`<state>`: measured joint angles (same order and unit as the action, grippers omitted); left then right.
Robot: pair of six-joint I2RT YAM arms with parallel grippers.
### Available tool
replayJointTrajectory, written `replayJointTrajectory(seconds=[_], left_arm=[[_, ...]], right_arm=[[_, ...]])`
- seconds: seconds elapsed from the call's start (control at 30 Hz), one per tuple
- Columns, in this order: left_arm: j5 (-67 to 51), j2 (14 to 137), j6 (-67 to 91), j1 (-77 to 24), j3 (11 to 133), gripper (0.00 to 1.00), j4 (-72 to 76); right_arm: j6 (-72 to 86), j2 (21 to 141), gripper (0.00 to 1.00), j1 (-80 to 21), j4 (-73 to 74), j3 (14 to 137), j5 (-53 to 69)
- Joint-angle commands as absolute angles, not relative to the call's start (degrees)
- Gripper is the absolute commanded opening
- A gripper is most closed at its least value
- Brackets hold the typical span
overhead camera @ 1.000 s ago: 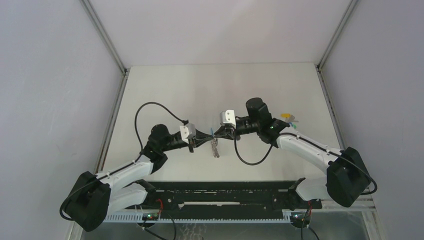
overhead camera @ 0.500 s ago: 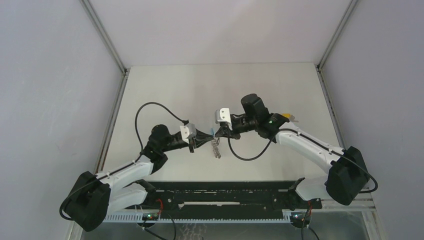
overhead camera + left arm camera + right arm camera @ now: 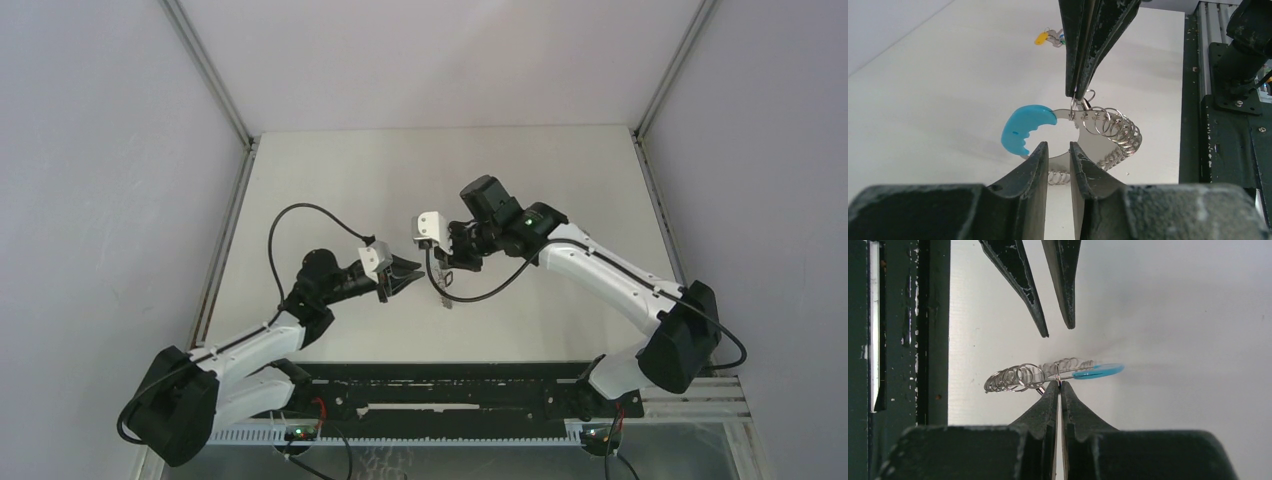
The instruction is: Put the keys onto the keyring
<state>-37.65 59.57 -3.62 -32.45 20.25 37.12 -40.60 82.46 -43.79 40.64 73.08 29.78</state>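
Observation:
The keyring, a stiff looped band edged with silvery wire coils and a light blue crescent piece [image 3: 1024,126], hangs from my right gripper [image 3: 1059,384], which is shut on one ring at its top. In the top view the keyring hangs below the right gripper [image 3: 447,268] above the table. My left gripper [image 3: 1058,149] is slightly open and empty, just short of the keyring; in the top view it [image 3: 408,272] sits to the left of the keyring. The keys [image 3: 1050,37], a small yellow and teal cluster, lie far off on the table; the right arm hides them in the top view.
A black rail [image 3: 450,385] runs along the table's near edge and also shows in the left wrist view [image 3: 1228,100]. Black cables loop off both wrists [image 3: 300,215]. Grey walls close in the white table [image 3: 330,170] on both sides.
My left gripper has let go of the keyring and opened. My right arm has swung left and turned, carrying the keyring, which now hangs from it alone.

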Motion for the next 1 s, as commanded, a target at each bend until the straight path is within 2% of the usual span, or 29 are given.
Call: replayJointTrajectory(seconds=[0.0,0.3,0.67,0.97], left_arm=[[-38.72,60.36,-3.39,-32.34,21.98,0.27,40.92],[-41.82,64.17,0.43,-32.89,18.12,0.30,57.79],[-43.47,70.25,1.07,-33.59,18.67,0.29,60.41],[-43.77,74.12,3.51,-33.60,17.25,0.29,68.36]], right_arm=[[-42.94,83.66,0.00,-45.46,46.75,79.69,25.60],[-44.91,88.66,0.00,-48.36,53.69,87.12,21.30],[-45.79,88.33,0.00,-48.96,53.36,87.54,21.89],[-45.84,87.40,0.00,-48.43,52.29,86.66,24.37]])
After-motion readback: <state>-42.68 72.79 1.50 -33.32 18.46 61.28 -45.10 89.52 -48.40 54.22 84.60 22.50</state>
